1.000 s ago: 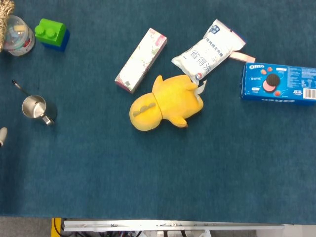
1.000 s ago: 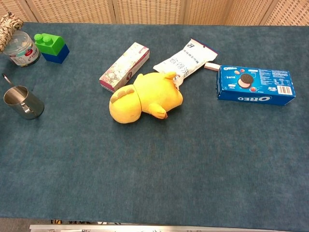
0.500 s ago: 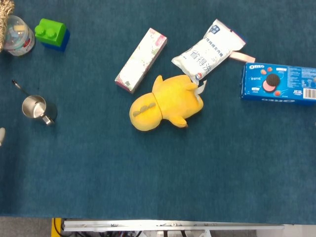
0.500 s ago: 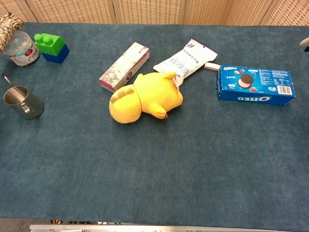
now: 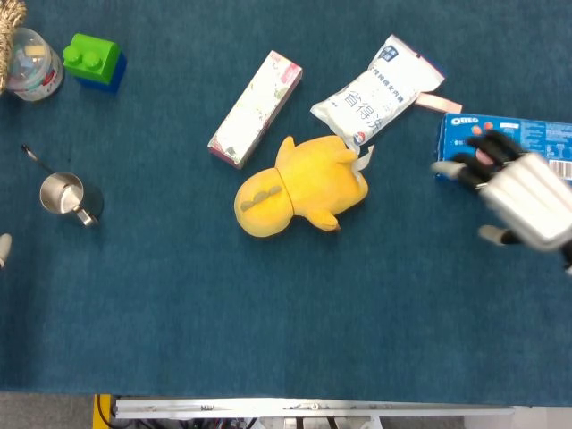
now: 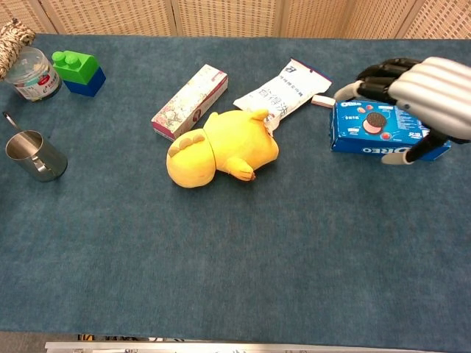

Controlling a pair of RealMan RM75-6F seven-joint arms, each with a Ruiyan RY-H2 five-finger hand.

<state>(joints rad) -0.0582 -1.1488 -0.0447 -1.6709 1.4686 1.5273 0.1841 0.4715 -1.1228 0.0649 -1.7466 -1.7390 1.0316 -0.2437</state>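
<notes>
My right hand (image 5: pixel 523 197) has come in from the right and hovers over the blue Oreo box (image 5: pixel 545 134), fingers spread and curved, holding nothing. In the chest view this right hand (image 6: pixel 423 88) covers the right part of the Oreo box (image 6: pixel 368 129), dark fingertips toward the white pouch (image 6: pixel 283 90). A yellow plush toy (image 5: pixel 299 188) lies mid-table, left of the hand. Of my left hand only a pale tip (image 5: pixel 3 246) shows at the left edge, near the metal cup (image 5: pixel 63 195).
A long floral box (image 5: pixel 255 109) lies left of the white pouch (image 5: pixel 375 89). A small pink piece (image 5: pixel 438 103) sits between pouch and Oreo box. At the far left stand a green and blue block (image 5: pixel 92 58), a clear jar (image 5: pixel 31 63) and a twine ball (image 5: pixel 9 27).
My right hand has swept in from the right edge and now hangs over the Oreo box. The objects have not moved.
</notes>
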